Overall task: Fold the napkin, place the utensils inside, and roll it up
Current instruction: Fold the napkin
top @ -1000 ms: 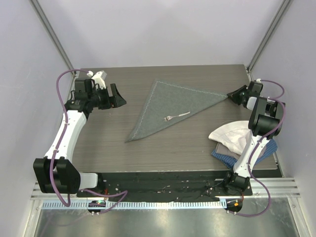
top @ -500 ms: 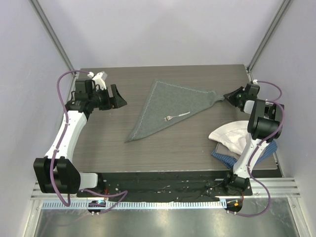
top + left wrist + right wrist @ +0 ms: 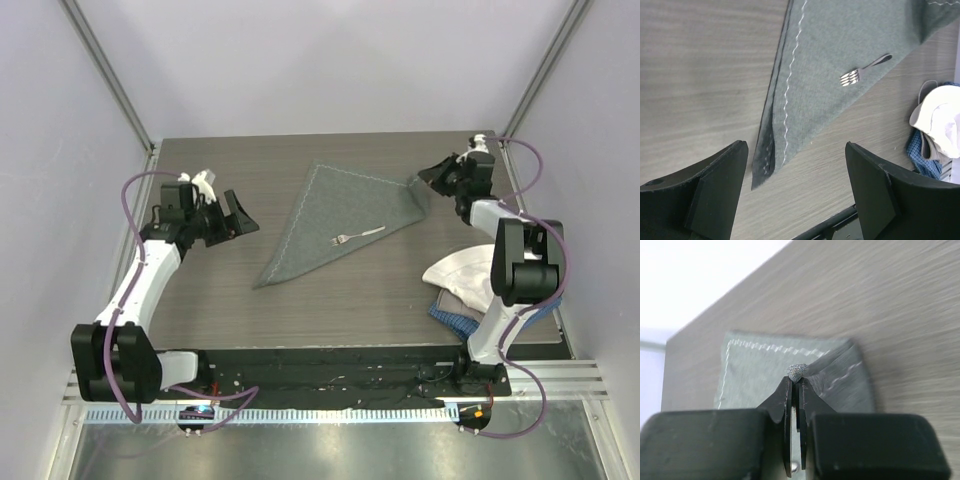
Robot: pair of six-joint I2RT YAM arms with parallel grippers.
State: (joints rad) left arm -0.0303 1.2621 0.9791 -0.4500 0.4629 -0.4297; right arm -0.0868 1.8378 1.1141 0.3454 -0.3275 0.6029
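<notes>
The grey-green napkin [image 3: 330,215] lies folded into a triangle on the table, its pale hem stitching along the left edge. A small silver fork [image 3: 357,236] lies on it near the lower edge; both show in the left wrist view, the napkin [image 3: 825,55] and the fork [image 3: 863,70]. My right gripper [image 3: 428,178] is shut on the napkin's right corner and holds it lifted and folded back over the cloth; the pinched tip [image 3: 797,372] pokes out between the jaws. My left gripper [image 3: 243,212] is open and empty, left of the napkin's lower corner.
A cream-white cloth [image 3: 468,275] lies on a blue checked cloth [image 3: 455,315] at the table's right front. The table's back edge runs just behind my right gripper.
My right gripper has carried the napkin's right corner leftward and toward the back, folding it over. My left gripper has moved slightly forward and down.
</notes>
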